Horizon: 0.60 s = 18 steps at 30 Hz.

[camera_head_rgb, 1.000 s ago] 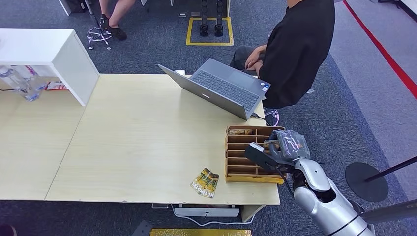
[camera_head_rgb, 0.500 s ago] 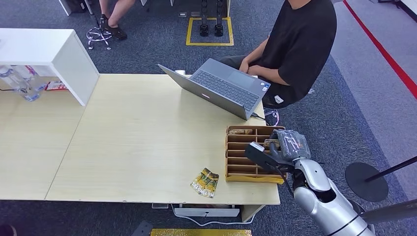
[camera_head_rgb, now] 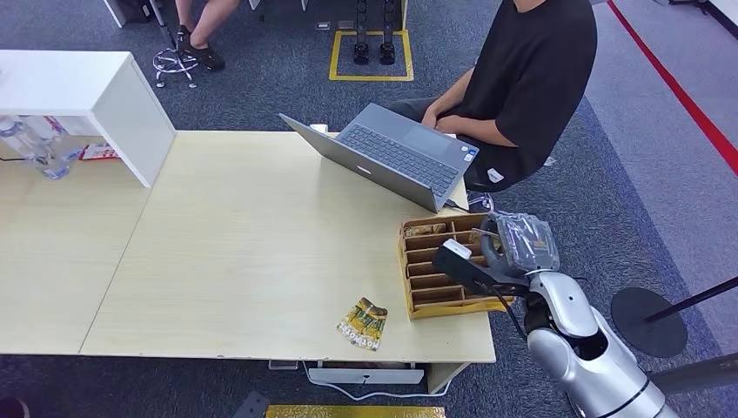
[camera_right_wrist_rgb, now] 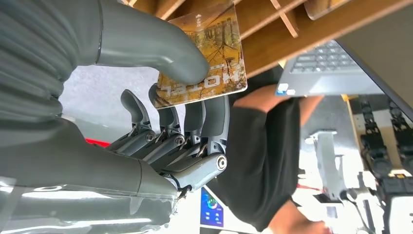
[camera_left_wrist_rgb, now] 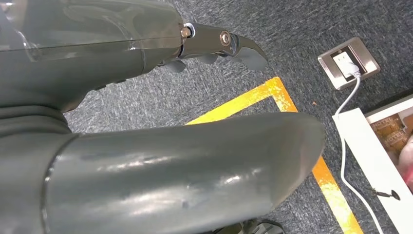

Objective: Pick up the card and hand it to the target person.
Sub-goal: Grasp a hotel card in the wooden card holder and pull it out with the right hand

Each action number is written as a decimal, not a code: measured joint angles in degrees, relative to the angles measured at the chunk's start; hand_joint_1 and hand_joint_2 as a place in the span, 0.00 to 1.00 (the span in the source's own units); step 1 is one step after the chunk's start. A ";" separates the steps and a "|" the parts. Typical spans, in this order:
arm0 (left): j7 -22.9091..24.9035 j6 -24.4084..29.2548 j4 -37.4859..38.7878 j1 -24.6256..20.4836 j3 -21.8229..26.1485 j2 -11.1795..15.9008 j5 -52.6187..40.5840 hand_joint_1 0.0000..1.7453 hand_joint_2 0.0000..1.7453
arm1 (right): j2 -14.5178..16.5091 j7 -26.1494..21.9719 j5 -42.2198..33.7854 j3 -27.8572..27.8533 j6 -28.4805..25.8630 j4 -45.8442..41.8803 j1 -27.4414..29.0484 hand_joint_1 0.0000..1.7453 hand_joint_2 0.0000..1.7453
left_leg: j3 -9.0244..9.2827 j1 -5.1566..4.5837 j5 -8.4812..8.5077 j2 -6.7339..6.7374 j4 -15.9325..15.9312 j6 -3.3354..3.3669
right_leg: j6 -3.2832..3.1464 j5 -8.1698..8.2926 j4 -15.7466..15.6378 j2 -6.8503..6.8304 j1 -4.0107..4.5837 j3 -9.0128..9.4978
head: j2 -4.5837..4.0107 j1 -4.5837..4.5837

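A card [camera_right_wrist_rgb: 204, 53] printed with yellow trees and the word HOTEL is pinched between the thumb [camera_right_wrist_rgb: 160, 46] and the darker fingers of my right hand [camera_right_wrist_rgb: 160, 126]. In the head view my right hand [camera_head_rgb: 519, 246] hovers at the right end of a wooden slotted card tray [camera_head_rgb: 435, 292], and the card itself shows edge-on at the thumb and fingertips. The person in a black shirt [camera_head_rgb: 533, 78] sits at the table's far right corner, just beyond the hand. My left hand [camera_left_wrist_rgb: 160, 122] hangs over the carpet, holding nothing, thumb and fingers apart.
An open grey laptop [camera_head_rgb: 392, 152] stands between the tray and the seated person. A small stack of yellow-green cards [camera_head_rgb: 363, 323] lies near the table's front edge. A white box [camera_head_rgb: 87, 96] and bottles [camera_head_rgb: 39, 144] sit at the far left. Another person's legs [camera_head_rgb: 196, 30] are at the back.
My right hand has lifted. The wooden tray has turned slightly with it. The seated person has straightened up from leaning forward.
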 joint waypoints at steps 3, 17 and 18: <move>-0.06 0.08 0.00 0.01 0.00 0.00 0.01 0.00 0.00 | -0.15 0.05 0.18 -0.27 0.43 -1.25 0.00 0.78 1.00 | 0.00 0.00 0.00 0.00 0.00 0.00 | 0.00 0.00 0.00 0.00 0.00 0.00 | 0.00 0.00; -0.06 0.17 0.00 0.01 0.00 0.00 0.03 0.00 0.00 | -0.79 0.21 0.40 -0.39 1.21 -5.35 0.00 0.77 1.00 | 0.00 0.00 0.00 0.00 0.00 0.00 | 0.00 0.00 0.00 0.00 0.00 0.00 | 0.00 0.01; -0.06 0.17 0.00 0.02 0.00 0.00 0.03 0.00 0.00 | -0.83 0.21 0.42 -0.39 1.31 -5.53 0.00 0.77 1.00 | 0.00 0.00 0.00 0.00 0.00 0.00 | 0.00 0.00 0.00 0.00 0.00 0.00 | 0.00 0.00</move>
